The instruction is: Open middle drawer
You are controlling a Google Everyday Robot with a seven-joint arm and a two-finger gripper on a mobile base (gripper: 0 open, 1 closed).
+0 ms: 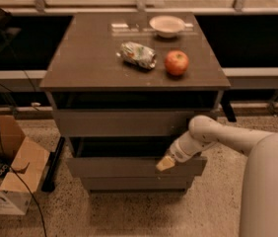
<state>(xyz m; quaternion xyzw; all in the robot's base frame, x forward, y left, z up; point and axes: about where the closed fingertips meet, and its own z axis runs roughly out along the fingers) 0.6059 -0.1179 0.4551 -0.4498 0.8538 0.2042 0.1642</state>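
The three-drawer cabinet (pixel 89 63) stands in the middle of the camera view. The middle drawer (pixel 114 167) is a grey-brown flat front without a handle. It stands a little forward, with a dark gap above it under the top drawer (pixel 119 123). The shorter bottom drawer (pixel 129 183) lies below it. My gripper (pixel 166 163), on the white arm reaching in from the right, rests at the upper edge of the middle drawer front, right of its centre.
On the cabinet top lie a red apple (pixel 176 62), a crushed drink can (pixel 138 55) and a white bowl (pixel 167 25). An open cardboard box (pixel 11 177) and cables sit on the floor at the left. My white body (pixel 272 191) fills the lower right.
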